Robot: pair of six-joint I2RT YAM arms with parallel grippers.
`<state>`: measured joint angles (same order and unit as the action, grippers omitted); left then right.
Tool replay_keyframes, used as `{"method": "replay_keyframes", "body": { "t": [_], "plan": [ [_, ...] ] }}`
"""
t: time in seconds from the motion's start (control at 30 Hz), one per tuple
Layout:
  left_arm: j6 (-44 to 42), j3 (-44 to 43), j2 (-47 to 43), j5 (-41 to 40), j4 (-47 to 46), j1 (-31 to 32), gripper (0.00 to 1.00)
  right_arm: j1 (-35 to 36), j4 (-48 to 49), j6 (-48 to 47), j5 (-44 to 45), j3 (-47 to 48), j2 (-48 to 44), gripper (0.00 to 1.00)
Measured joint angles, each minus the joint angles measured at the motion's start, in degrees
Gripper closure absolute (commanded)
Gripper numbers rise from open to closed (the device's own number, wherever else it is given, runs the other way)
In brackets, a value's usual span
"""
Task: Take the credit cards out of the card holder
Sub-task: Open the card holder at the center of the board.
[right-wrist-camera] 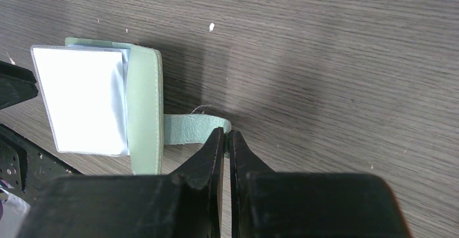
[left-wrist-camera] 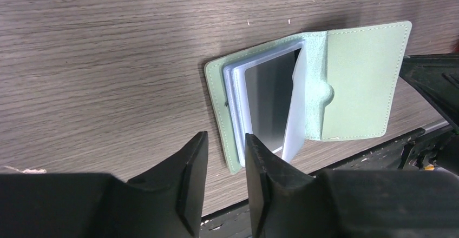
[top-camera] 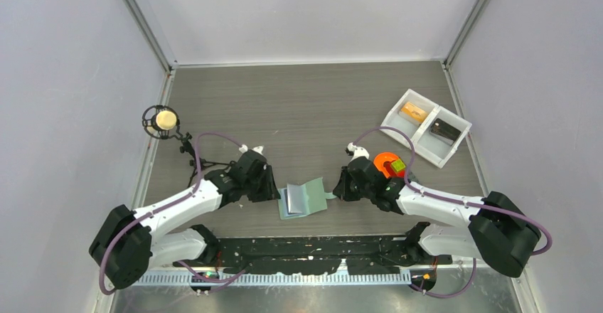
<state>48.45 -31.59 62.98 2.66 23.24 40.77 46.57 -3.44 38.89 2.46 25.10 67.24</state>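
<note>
Right gripper (right-wrist-camera: 227,136) is pressed together on the end of the green strap (right-wrist-camera: 189,129) that sticks out from the card holder (top-camera: 302,198); the jaws are closed with only the thin strap between them. Left gripper (left-wrist-camera: 225,143) has its jaws spread a little and nothing held, hanging just over the opposite, outer edge of the holder.

That holder lies open on the table (top-camera: 284,99), close to the near edge and between the two grippers; one green flap is flat, and the stack of clear sleeves (left-wrist-camera: 295,105) stands partly fanned up from the spine. A grey card (left-wrist-camera: 265,100) shows inside the uppermost sleeve; whether more cards sit behind it cannot be told.

By its look the holder is light and floppy; the cover is soft and will bend or slide across the smooth wood if pushed, so the pinch on the strap probably serves as the anchor. The sleeves are thin, glossy and likely slippery; squeezing one whole would trap the card inside it. The card itself should be stiff and flat; the best hold is on its exposed short edge at the sleeve's mouth, pulled straight along the pocket; which side that mouth faces is not clear.
</note>
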Motion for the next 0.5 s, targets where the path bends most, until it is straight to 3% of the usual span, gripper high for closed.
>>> {"method": "replay_keyframes", "body": {
  "t": [0.5],
  "plan": [
    [-0.7, -4.5, 7.3, 5.0, -1.8, 2.1, 0.76, -0.1, 0.0, 0.0, -0.1, -0.2, -1.0, 0.91]
  ]
}}
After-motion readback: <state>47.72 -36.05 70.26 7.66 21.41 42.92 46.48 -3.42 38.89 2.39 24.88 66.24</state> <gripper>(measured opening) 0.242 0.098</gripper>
